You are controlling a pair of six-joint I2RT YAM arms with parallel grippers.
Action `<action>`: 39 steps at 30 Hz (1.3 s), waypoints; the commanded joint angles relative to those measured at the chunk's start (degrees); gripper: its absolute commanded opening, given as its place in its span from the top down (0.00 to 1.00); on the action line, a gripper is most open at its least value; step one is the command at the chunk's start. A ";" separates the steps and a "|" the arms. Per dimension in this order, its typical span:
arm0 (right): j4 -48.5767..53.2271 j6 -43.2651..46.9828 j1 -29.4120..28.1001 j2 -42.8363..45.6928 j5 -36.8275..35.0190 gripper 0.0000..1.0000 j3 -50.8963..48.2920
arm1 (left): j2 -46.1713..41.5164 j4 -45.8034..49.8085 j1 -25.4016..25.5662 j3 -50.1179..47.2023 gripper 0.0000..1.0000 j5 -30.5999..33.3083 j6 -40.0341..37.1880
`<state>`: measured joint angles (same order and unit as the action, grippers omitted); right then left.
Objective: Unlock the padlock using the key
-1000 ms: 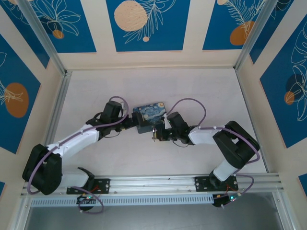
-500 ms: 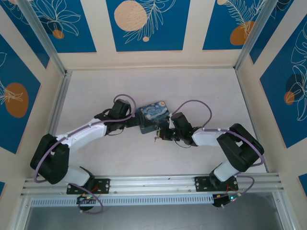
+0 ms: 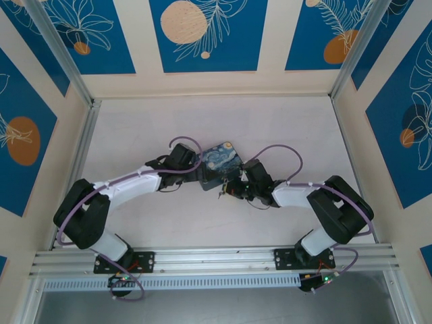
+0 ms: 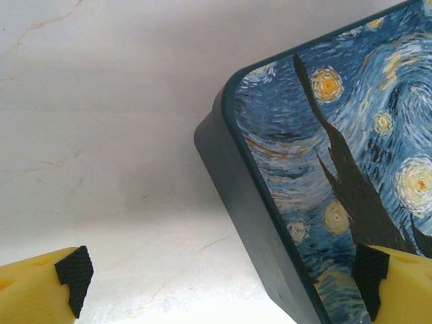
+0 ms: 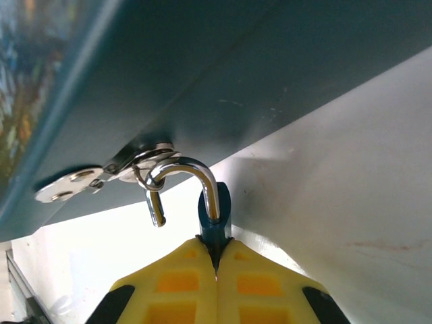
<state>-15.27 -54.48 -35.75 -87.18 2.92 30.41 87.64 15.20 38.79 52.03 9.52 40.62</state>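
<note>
At the tin's hasp, right fingers clench the padlock, shackle apparently sprung; left fingers gape; unhook next.

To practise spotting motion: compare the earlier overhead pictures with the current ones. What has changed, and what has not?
The left arm swung right, bringing its open left gripper astride a corner of the tin, which shifted slightly right. Nothing was grasped or released. The right gripper stayed shut on the padlock, hooked in the tin's hasp.
</note>
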 commanded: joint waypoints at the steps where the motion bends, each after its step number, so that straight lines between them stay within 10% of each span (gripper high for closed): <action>1: 1.29 -6.67 0.83 1.04 -1.86 1.00 -1.99 | 1.95 1.86 0.81 -0.95 0.00 2.51 1.03; 22: -8.02 -24.87 5.07 -1.24 -5.89 1.00 -4.13 | 6.82 1.50 1.37 -1.86 0.00 -0.03 3.06; 39: 4.14 -9.15 16.29 8.48 3.64 1.00 -2.95 | 7.57 2.53 1.37 0.33 0.00 -0.97 3.52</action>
<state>-14.52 -66.76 -19.16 -82.63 3.62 30.04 93.08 7.90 39.92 53.69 7.53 45.08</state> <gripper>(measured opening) 0.050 0.999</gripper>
